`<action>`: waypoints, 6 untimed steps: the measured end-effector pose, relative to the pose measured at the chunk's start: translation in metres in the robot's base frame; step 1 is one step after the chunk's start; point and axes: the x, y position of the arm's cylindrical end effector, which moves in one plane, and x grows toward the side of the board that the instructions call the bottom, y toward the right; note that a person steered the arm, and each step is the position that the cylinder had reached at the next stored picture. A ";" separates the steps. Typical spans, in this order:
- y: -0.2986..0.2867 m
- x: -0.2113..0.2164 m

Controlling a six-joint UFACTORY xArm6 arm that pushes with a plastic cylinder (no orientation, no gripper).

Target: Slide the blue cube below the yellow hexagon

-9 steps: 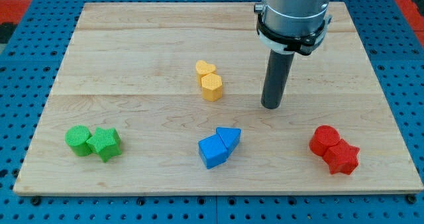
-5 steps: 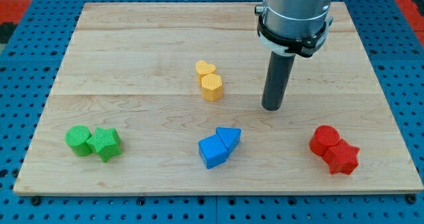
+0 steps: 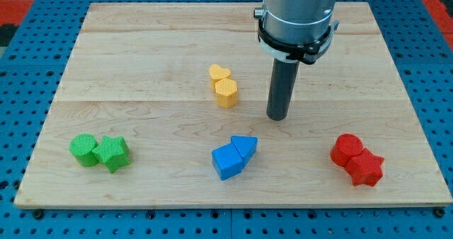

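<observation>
The blue cube [image 3: 226, 161] sits near the board's bottom middle, touching a blue triangular block [image 3: 245, 148] on its upper right. The yellow hexagon [image 3: 226, 92] stands at the board's centre, touching a yellow heart block [image 3: 219, 73] just above it. My tip [image 3: 277, 117] rests on the board to the right of the yellow hexagon and above and to the right of the blue blocks, touching neither.
A green cylinder [image 3: 84, 150] and a green block [image 3: 112, 153] sit together at the bottom left. Two red blocks [image 3: 348, 149] [image 3: 365, 168] sit together at the bottom right. The wooden board [image 3: 141, 41] lies on a blue pegboard.
My tip has moved a little to the view's left, toward the yellow hexagon. No block has moved.
</observation>
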 end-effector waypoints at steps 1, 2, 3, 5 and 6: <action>-0.002 0.009; -0.002 0.021; -0.002 0.021; -0.002 0.043; -0.002 0.051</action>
